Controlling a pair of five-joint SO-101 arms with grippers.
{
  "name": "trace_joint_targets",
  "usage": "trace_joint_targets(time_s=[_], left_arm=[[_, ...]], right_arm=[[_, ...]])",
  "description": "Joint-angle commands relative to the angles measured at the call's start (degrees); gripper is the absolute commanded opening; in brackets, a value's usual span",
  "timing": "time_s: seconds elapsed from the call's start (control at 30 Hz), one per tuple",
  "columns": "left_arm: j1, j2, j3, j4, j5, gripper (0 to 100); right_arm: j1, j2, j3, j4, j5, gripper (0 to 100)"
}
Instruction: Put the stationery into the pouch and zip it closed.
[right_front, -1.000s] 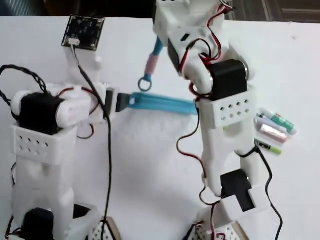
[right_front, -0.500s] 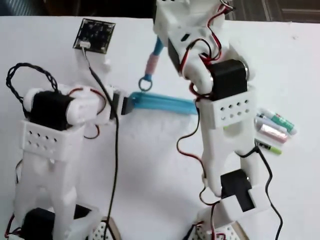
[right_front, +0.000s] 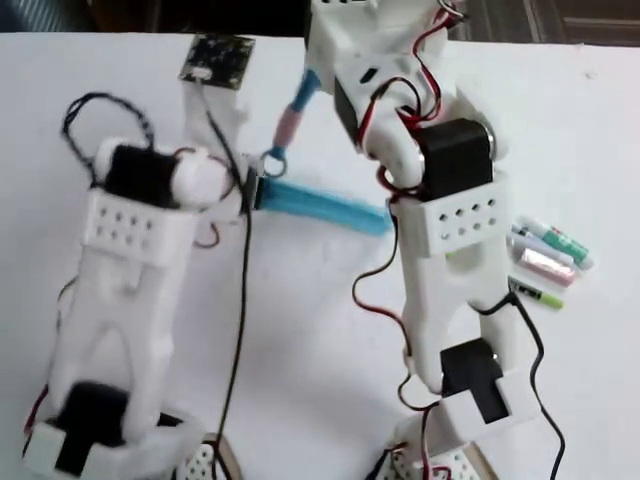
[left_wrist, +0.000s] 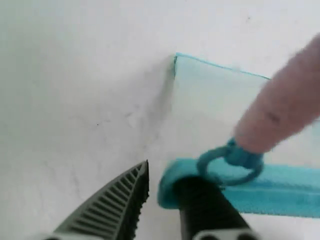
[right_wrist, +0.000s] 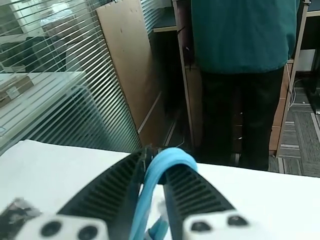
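With my right gripper (right_wrist: 155, 161) clamped on the pull strap (right_front: 290, 125), left gripper (left_wrist: 158, 176) barely parted against the pouch (right_front: 320, 205) end, and the pens (right_front: 548, 255) close together on the table (right_front: 300, 340), I figured a firm left pinch should come before any tugging.

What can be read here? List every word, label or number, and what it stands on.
None legible.
Print on the pens: too small to read.
The pouch, its strap and the camera board: no readable text.
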Motion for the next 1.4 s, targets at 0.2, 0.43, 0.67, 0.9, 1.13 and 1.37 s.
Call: trace_joint_targets(time_s=[0.2, 0.43, 0.67, 0.9, 1.13, 1.37], left_arm=[[-1.80, 0.84, -8.00, 0.88, -1.67, 2], [-1.89, 1.19, -15.12, 5.36, 1.23, 2], [-5.85, 1.10, -15.30, 6.42, 4.04, 2], [-8.75, 1.19, -15.30, 6.51, 5.63, 2], [-12.44, 1.19, -15.12, 6.51, 8.26, 2], [-16.48, 0.84, -14.95, 6.86, 9.76, 2]], right_arm=[[3.56, -0.48, -2.02, -0.92, -0.26, 1.7], [9.10, -0.75, -2.29, -0.75, 0.09, 1.7], [18.77, -0.31, -2.02, -1.01, 0.18, 1.7], [24.04, -0.31, -2.02, 0.40, 0.26, 1.7], [24.22, -0.31, -2.02, 2.07, 3.43, 1.7], [25.80, 1.71, -1.93, 2.77, 5.01, 1.7]])
